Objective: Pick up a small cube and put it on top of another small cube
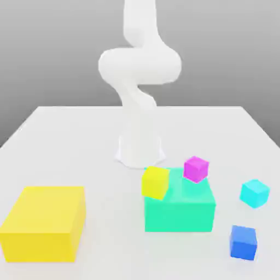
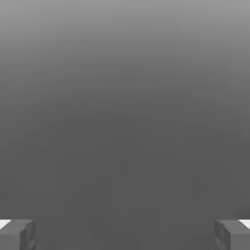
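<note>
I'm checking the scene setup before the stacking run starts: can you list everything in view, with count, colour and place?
light-cyan small cube: one, light cyan, on the table at the exterior view's right, apart from the others.
blue small cube: one, darker blue, on the table nearer the camera than the cyan one.
magenta small cube: one, magenta, tilted, at the teal-green block's far right corner.
yellow small cube: one, yellow, tilted, at the block's left top edge.
teal-green block: one, large, middle of the table.
yellow block: one, large, at the exterior view's left.
table: one, white.
arm: one, white, rising from its base behind the blocks.
claw: one, grey fingers wide apart, holding nothing.
</note>
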### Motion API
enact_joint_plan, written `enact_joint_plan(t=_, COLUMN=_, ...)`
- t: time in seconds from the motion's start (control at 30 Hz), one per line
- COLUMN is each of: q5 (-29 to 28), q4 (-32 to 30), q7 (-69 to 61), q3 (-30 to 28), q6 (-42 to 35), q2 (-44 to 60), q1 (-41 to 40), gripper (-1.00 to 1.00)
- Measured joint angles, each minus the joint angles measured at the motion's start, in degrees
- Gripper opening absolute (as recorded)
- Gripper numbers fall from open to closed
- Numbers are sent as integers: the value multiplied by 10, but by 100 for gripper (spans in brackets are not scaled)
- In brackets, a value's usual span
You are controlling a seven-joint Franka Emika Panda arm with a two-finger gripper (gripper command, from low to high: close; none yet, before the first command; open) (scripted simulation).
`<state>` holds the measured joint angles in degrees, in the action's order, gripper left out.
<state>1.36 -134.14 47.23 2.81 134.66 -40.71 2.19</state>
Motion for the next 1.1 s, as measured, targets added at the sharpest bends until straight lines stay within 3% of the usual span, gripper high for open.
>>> enact_joint_plan(t=0.37, q5=27, q4=-105, q7=87, q3=154, q6=129, q2=226, q1=95, gripper=0)
enact_joint_plan(t=0.5, q5=10, q4=-143, q7=138, q3=214, q6=176, q2=309, q1=126, gripper=0)
enact_joint_plan(t=0.63, q5=-42, q4=-181, q7=214, q3=256, q6=222, q2=399, q1=173, gripper=0)
enact_joint_plan(t=0.73, q5=-106, q4=-201, q7=284, q3=251, q6=257, q2=468, q1=220, gripper=0)
enact_joint_plan(t=0.9, q5=-234, q4=-183, q7=384, q3=139, q6=330, q2=574, q1=310, gripper=0)
enact_joint_plan(t=0.93, q5=-256, q4=-178, q7=401, q3=120, q6=343, q2=592, q1=324, gripper=-100)
enact_joint_plan(t=1.1, q5=-257, q4=-178, q7=402, q3=120, q6=344, q2=592, q1=324, gripper=-100)
